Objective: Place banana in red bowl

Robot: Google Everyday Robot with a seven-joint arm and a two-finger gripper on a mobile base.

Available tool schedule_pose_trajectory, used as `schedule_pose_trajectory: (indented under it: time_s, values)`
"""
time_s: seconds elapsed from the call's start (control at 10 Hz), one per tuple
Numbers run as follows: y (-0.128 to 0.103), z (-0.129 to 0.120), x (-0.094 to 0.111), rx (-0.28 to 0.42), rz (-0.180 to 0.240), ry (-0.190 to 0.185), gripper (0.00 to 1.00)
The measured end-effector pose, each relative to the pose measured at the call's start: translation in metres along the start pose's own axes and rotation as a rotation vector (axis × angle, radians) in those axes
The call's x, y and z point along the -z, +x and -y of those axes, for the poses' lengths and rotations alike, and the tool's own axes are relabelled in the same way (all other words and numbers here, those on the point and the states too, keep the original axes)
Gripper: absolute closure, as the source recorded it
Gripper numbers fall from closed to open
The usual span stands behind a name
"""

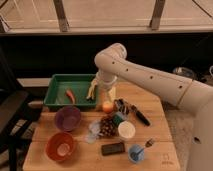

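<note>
A long white robot arm (pixel 150 80) is seen reaching in from the right across a wooden table (pixel 160 125). A green tray (pixel 51 92) is set at the table's far left corner. In front of the tray a purple bowl (pixel 67 118) is placed, and the red bowl (pixel 61 146) is found nearer still, at the front left, with its pale centre bare. A pine cone (pixel 106 126) and a white cup (pixel 126 130) are grouped side by side at mid-table, and a dark flat object (pixel 113 148) is laid in front of them. The gripper (pixel 106 93) is held high at the tray's right edge; whether it is wide or narrow cannot be told. A round orange fruit (pixel 107 106) is seen just below the gripper. An orange-red carrot piece (pixel 70 95) is laid inside the tray. The banana (pixel 91 91) is also kept inside the tray, against its right side, just beside the gripper and well apart from the red bowl.
</note>
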Motion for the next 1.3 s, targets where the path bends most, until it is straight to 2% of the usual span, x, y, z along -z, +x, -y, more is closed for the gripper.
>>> schedule_pose_trajectory:
  time_s: [0.2,0.4,0.5,0.8,0.9,1.1,1.3]
  values:
    - [0.002,0.002,0.0,-0.007,-0.013,0.008,0.2]
    - [0.002,0.024,-0.004,0.004,-0.018,0.029,0.2]
    - [-0.001,0.046,-0.012,0.019,-0.013,0.036,0.2]
    - [-0.002,0.101,-0.043,0.038,0.019,0.045,0.2]
    - [0.001,0.112,-0.061,0.031,0.033,0.041,0.2]
    - [-0.006,0.129,-0.09,0.032,0.072,0.032,0.2]
    - [-0.012,0.14,-0.107,0.013,0.109,0.025,0.2]
